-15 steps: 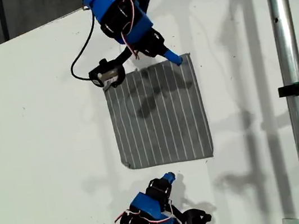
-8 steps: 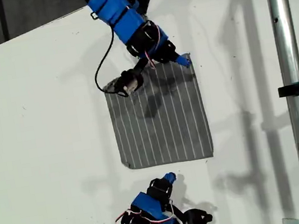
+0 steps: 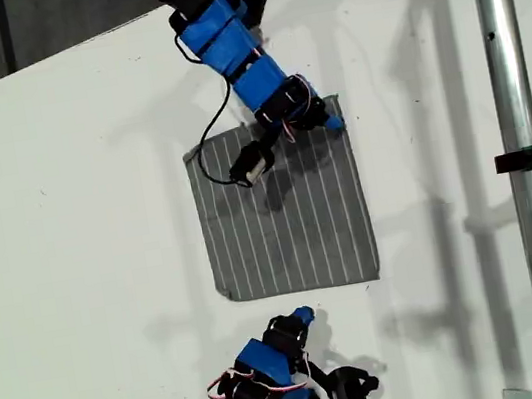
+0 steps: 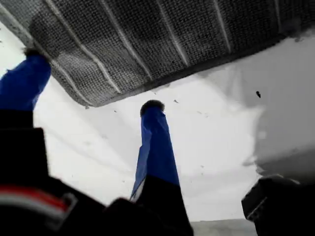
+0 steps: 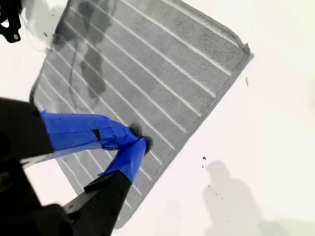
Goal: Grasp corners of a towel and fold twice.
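Blue plastic arms, black servo blocks, red-and-white wires, looping black cable, blue-taped tool tips

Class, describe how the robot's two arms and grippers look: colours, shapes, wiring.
My first gripper and my second gripper have slim blue fingers with dark tips on black bodies. In the exterior view the upper arm and the lower arm are blocky blue segments with thin red and white wires; a looping black cable trails from the upper arm.
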`<state>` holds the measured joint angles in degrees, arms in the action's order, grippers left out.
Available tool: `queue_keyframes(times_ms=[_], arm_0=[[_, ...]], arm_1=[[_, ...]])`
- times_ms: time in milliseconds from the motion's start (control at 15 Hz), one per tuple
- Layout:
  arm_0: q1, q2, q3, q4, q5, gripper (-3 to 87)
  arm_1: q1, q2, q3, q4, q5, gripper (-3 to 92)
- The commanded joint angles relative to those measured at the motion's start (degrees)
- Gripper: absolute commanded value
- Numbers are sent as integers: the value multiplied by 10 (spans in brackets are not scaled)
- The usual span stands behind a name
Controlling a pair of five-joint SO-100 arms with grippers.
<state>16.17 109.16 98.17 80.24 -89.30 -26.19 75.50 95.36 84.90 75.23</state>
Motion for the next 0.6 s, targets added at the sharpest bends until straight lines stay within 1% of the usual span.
queue_keyframes(times_ms=[0,67,267,333,533], arm_0=[[8,3,-7,1,-9,-30],[10,2,-6,3,-11,-30],[14,1,-5,5,-19,-30],[15,1,-5,6,-20,-30],[14,-2,-5,7,-19,-30]], arm_1=[[25,1,1,-34,-20,313],[31,-6,1,-48,-27,277],[36,-25,0,-74,-38,235],[33,-25,-5,-72,-38,236],[20,31,-43,-3,-37,297]])
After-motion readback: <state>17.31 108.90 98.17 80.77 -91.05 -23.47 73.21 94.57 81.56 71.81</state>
